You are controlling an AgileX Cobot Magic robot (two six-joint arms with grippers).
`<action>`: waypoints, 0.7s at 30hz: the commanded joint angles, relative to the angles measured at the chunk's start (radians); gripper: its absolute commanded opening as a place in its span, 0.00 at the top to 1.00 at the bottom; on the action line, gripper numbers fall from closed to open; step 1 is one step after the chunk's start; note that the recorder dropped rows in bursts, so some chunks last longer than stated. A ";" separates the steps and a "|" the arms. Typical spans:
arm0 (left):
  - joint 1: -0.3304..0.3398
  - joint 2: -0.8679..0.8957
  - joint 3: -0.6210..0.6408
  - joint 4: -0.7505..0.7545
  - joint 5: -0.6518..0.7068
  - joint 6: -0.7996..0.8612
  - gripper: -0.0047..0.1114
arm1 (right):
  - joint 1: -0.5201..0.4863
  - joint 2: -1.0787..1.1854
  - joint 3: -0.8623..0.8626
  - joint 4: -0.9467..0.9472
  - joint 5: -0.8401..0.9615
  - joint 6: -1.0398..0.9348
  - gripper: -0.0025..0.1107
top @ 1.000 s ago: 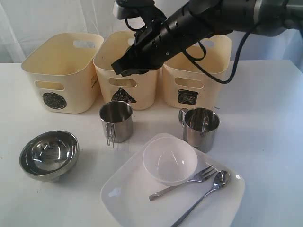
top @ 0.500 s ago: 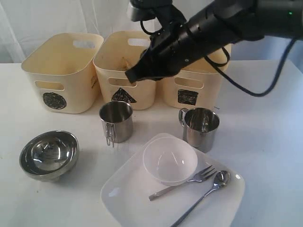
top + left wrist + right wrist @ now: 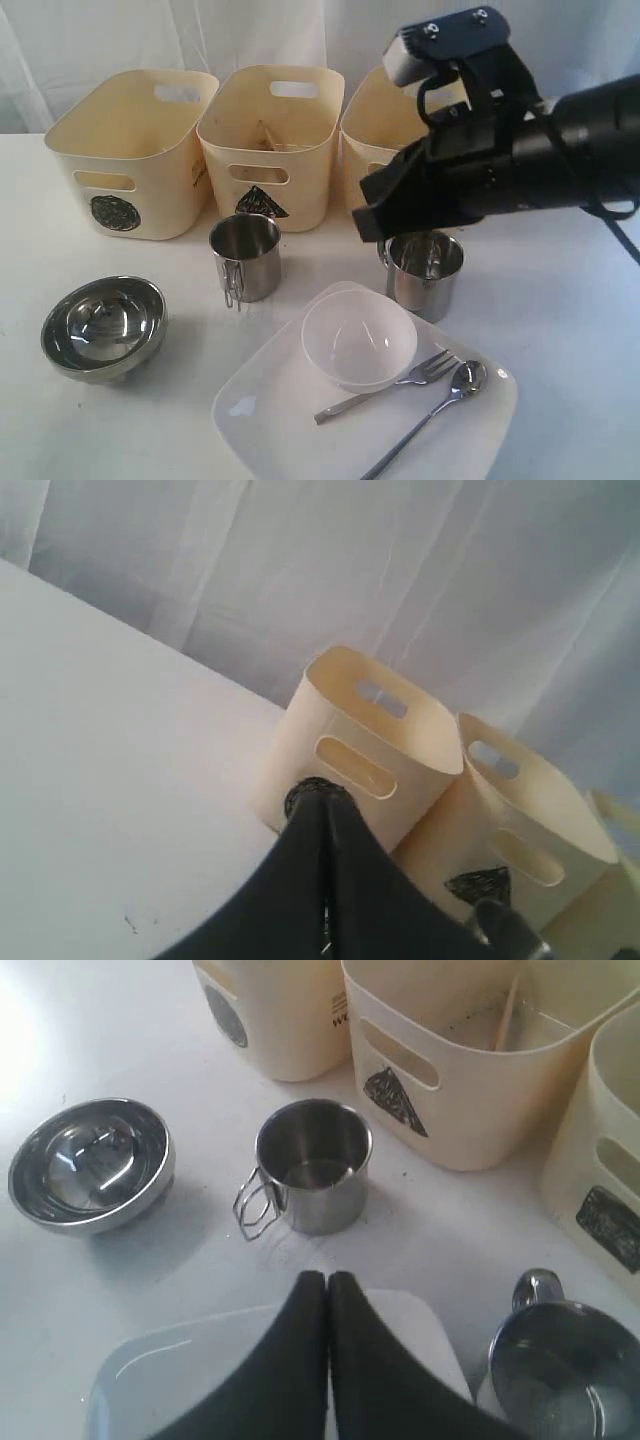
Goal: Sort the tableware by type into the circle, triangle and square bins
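Steel mug (image 3: 313,1165) shiny, upright, empty | right tool (image 3: 327,1280) together | left tool (image 3: 318,790) together

Right gripper (image 3: 327,1280) jaws together, angled down; left gripper (image 3: 318,792) closed

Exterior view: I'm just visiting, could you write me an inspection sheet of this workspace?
Surface: white table.
Job's things: circle bin, triangle bin, square bin in a row; left mug, right mug, steel bowl on the table; clear bowl, fork, spoon on the white plate.
Clutter: nothing seen.
Grippers: left gripper shut, empty; right gripper shut, empty.
Cables: black cable on the right arm.
Surroundings: white curtain behind the bins.
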 commanded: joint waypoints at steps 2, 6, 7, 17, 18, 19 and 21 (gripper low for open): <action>0.002 0.061 -0.054 -0.112 -0.129 -0.098 0.96 | 0.000 -0.102 0.104 0.008 -0.036 0.025 0.98; 0.002 0.218 -0.244 -0.009 0.019 -0.078 0.96 | 0.000 -0.119 0.149 0.008 -0.040 0.034 0.98; 0.002 0.266 -0.296 0.050 0.063 -0.078 0.96 | 0.000 -0.120 0.158 0.008 -0.037 0.044 0.98; -0.006 0.916 -0.949 0.141 0.705 0.274 0.88 | 0.000 -0.191 0.190 0.008 -0.032 0.049 0.98; -0.006 0.972 -1.002 0.073 0.806 0.371 0.83 | 0.000 -0.204 0.190 0.008 -0.030 0.049 0.98; -0.006 1.026 -1.045 0.013 0.880 0.429 0.76 | 0.000 -0.213 0.190 0.006 -0.030 0.047 0.98; -0.006 1.120 -1.106 -0.054 0.975 0.474 0.63 | 0.000 -0.227 0.190 0.006 -0.041 0.043 0.98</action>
